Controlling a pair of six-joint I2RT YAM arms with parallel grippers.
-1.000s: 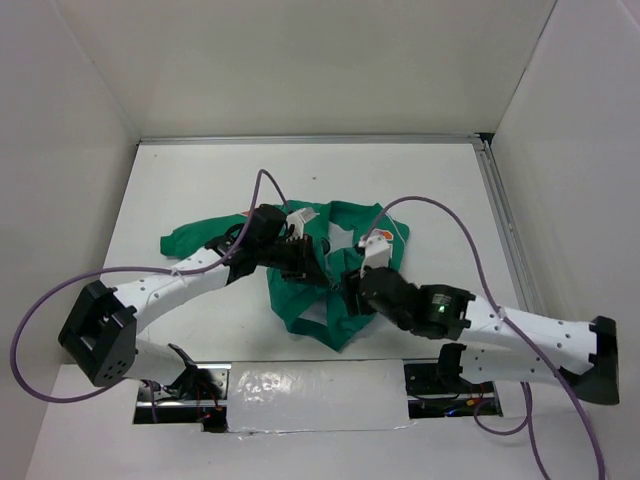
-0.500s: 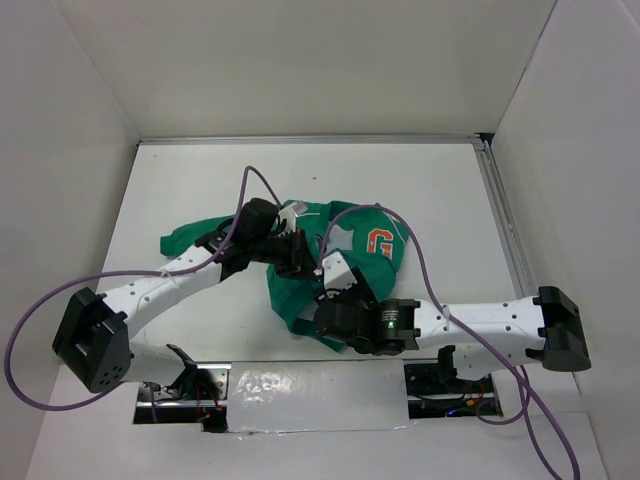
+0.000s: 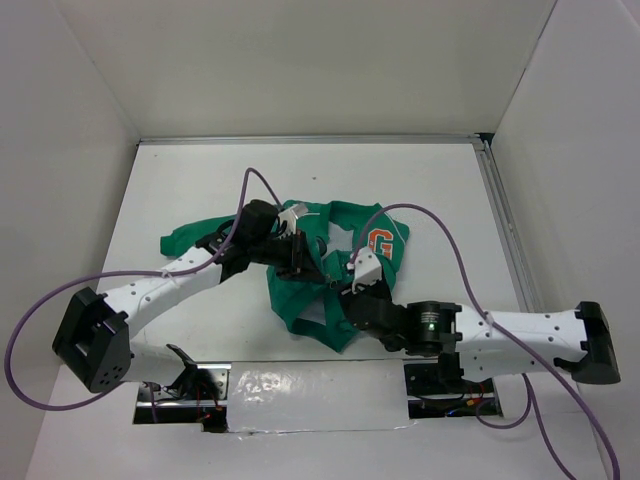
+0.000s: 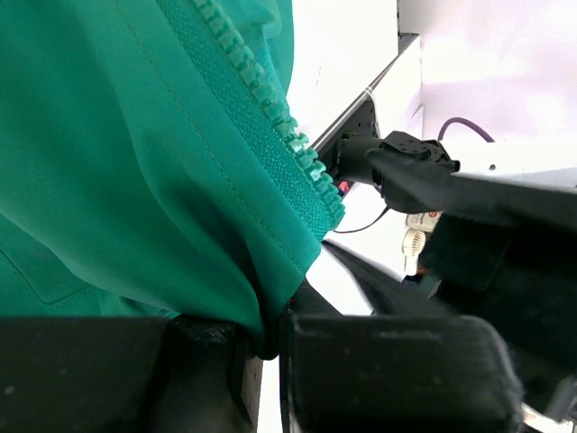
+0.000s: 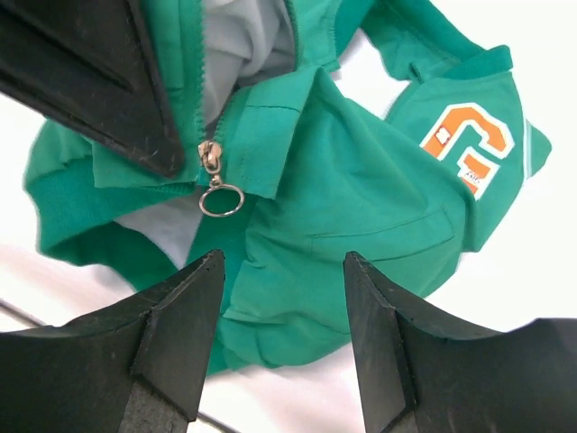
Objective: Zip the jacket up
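The green jacket [image 3: 300, 290] lies rumpled on the white table, its orange "G" patch [image 3: 380, 241] facing up at the right. My left gripper [image 3: 300, 262] is shut on the jacket's front edge beside the green zipper teeth [image 4: 270, 108]. My right gripper [image 3: 350, 295] is open and empty above the jacket's lower part. In the right wrist view the metal zipper slider with its ring pull [image 5: 216, 194] sits low on the front, just beyond my left finger [image 5: 180, 325], with white lining [image 5: 243, 41] showing above it and the "G" patch [image 5: 473, 140] at the upper right.
White walls close in the table at the back and both sides, with a metal rail [image 3: 500, 220] along the right. Purple cables [image 3: 440, 225] arc over the jacket. A taped strip [image 3: 310, 395] runs along the near edge between the arm bases.
My right arm has swung back to the right and its gripper has stayed over the jacket's lower middle. My left gripper has stayed pinched on the jacket, which has shifted slightly.
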